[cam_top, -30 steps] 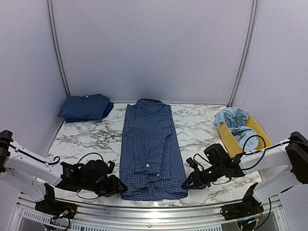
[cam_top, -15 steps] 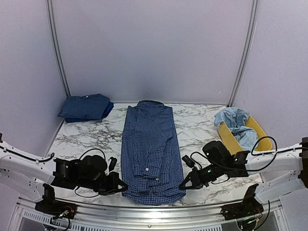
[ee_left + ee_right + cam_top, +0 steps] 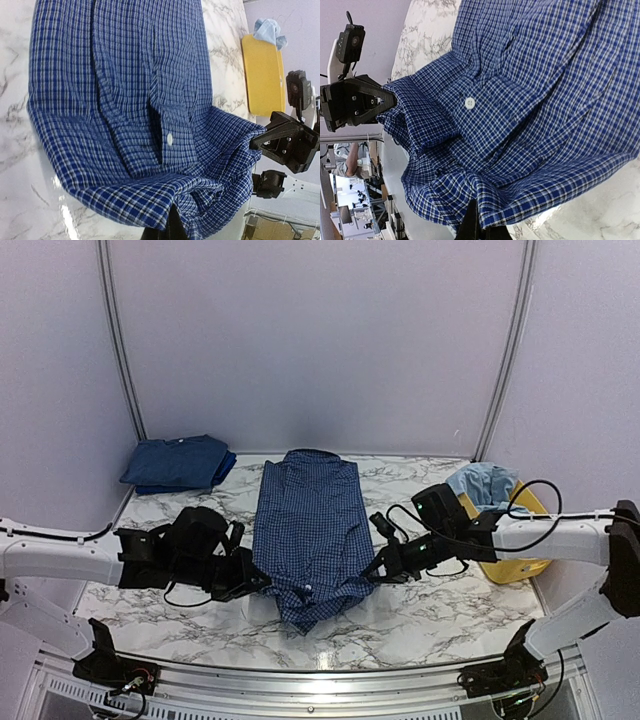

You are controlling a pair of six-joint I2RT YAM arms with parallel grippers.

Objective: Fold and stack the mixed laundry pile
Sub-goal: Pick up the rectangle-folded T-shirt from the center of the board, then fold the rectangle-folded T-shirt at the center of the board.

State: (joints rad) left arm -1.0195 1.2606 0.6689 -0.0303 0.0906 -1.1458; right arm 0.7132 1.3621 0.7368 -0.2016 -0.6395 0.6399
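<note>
Now, the worktop (image 3: 420, 615): marble, and we see bare stone at its near edge where the shirt's hem lay a second ago.
Checked shirt (image 3: 312, 520): in the middle, with the collar flat at the far side. Its near part is off the stone and sags between our two hands, so it looks shorter than before.
Folded dark-blue pile (image 3: 178, 462): far left corner, unmoved.
Yellow tub (image 3: 505, 568): right side, partly behind our right arm.
Light-blue T-shirt (image 3: 480, 483): crumpled over the tub's far end, not yet folded.
Left hand (image 3: 255, 583): closed on the shirt's near-left hem corner. A second ago it sat low by the near edge.
Right hand (image 3: 372, 572): closed on the near-right corner, likewise raised and carried inward.
Meaning: we judge the hem-to-collar fold has begun, and stacking comes after.
</note>
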